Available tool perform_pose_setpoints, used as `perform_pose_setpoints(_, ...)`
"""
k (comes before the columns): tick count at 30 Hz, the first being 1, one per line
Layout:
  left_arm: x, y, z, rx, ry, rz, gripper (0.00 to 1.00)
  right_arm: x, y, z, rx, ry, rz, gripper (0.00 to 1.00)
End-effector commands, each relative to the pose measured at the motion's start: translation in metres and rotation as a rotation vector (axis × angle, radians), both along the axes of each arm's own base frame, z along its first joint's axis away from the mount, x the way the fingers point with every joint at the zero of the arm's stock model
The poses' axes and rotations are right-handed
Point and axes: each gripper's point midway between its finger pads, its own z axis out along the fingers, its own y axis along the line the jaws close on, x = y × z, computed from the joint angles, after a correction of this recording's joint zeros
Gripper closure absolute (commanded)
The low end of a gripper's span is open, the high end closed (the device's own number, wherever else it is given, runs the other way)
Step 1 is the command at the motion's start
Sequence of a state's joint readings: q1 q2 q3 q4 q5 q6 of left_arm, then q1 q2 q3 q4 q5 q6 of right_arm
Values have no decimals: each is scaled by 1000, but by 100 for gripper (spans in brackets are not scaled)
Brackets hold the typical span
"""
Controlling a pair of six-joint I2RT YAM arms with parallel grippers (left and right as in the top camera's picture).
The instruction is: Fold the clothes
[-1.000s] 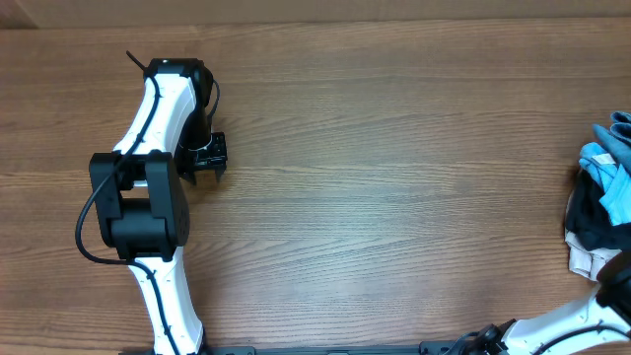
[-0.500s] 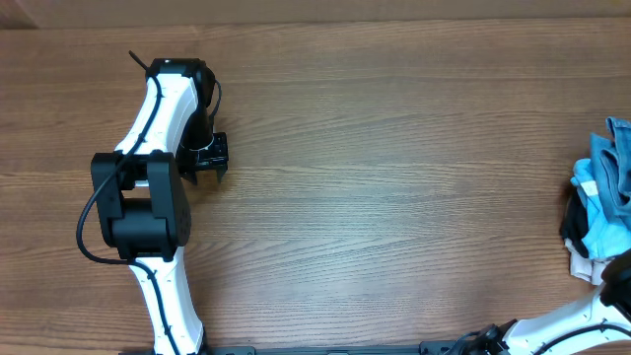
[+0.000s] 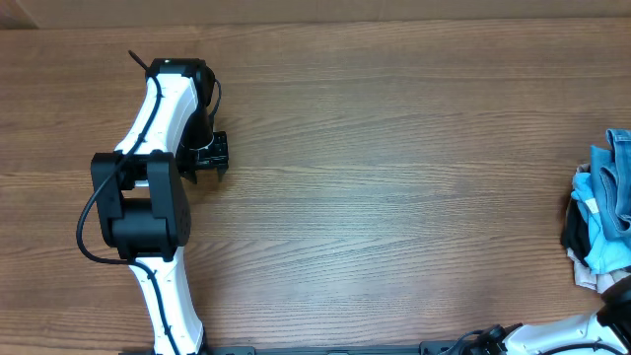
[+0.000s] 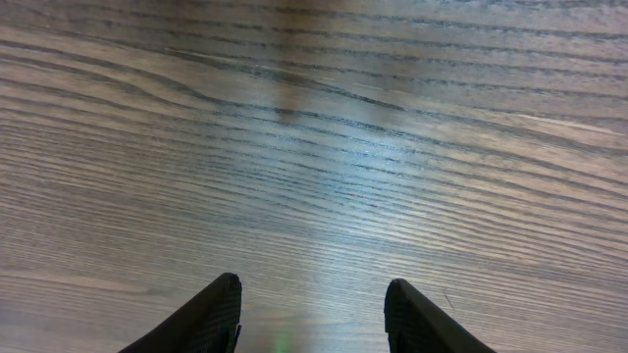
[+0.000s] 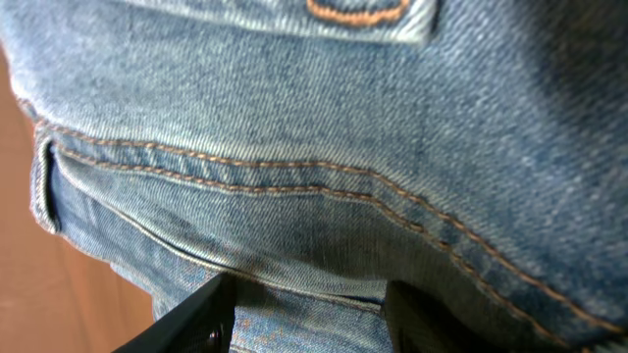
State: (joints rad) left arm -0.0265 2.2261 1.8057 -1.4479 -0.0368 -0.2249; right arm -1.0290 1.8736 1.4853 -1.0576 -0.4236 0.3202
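Observation:
The light blue denim jeans (image 3: 603, 212) lie bunched at the table's far right edge, partly cut off by the frame. In the right wrist view the jeans (image 5: 324, 147) fill the picture, with orange seams and a pocket edge. My right gripper (image 5: 309, 294) is open, its fingers spread wide and pressed against the denim, with a fold lying between them. My left gripper (image 3: 204, 176) is open and empty over bare wood at the left, far from the jeans. It also shows in the left wrist view (image 4: 312, 286).
The wooden table (image 3: 394, 177) spans the overhead view. The left arm (image 3: 148, 197) stands over the left side. Part of the right arm (image 3: 552, 330) shows at the bottom right corner.
The jeans pile is still at the table's right edge. The left arm has not moved.

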Motion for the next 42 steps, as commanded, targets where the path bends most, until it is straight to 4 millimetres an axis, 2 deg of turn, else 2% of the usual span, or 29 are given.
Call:
perform_pose_setpoints(1, 6, -3, 7, -12, -28, -31, 49, -80, 12, -87, 192, 290, -170, 46)
perform_pose_setpoints(7, 6, -3, 7, -12, -28, -31, 49, -97, 0, -85, 244, 222, -274, 46)
perform_pose_setpoints(12, 6, -3, 7, -12, -29, -31, 47, -100, 5, -94, 260, 208, -285, 45)
perform_pose_setpoints(17, 5, -3, 7, -12, -25, -31, 40, -102, 11, -107, 256, 206, -281, 45)
perform_pose_setpoints(19, 5, -3, 7, -12, -23, -31, 33, -93, 14, -103, 276, 152, -266, 43)
perform_pose_setpoints(21, 5, -3, 7, -12, -24, -31, 27, -74, 14, -93, 286, 47, -219, 39)
perform_pose_setpoints(22, 5, -3, 7, -12, -24, -31, 24, -66, 13, -86, 266, 21, -190, 37)
perform_pose_setpoints(24, 5, -3, 7, -12, -25, -30, 7, -47, 6, -60, 191, -35, -131, 31)
perform_pose_setpoints(26, 6, -3, 7, -12, -30, -30, 0, -29, 1, -29, 110, -89, -83, 29)
perform_pose_setpoints(29, 8, -3, 6, -12, -36, -30, 0, -8, 3, 16, 13, -170, -4, 27)
perform_pose_setpoints(32, 8, -3, 6, -12, -37, -30, 0, 17, 21, 66, -99, -278, 135, 22)
perform_pose_setpoints(35, 9, -3, 6, -14, -43, -28, 0, 46, 55, 114, -239, -391, 347, 9)
perform_pose_setpoints(37, 13, -6, 5, -30, -57, -21, 0, 67, 90, 144, -344, -450, 518, 0)
perform_pose_setpoints(38, 17, -13, 4, -68, -77, -10, 0, 77, 110, 156, -386, -479, 604, 0)
perform_pose_setpoints(40, 26, -25, 3, -145, -113, 16, 0, 91, 145, 169, -438, -518, 739, 0)
perform_pose_setpoints(42, 34, -34, 4, -226, -144, 51, 0, 102, 178, 168, -470, -495, 836, 0)
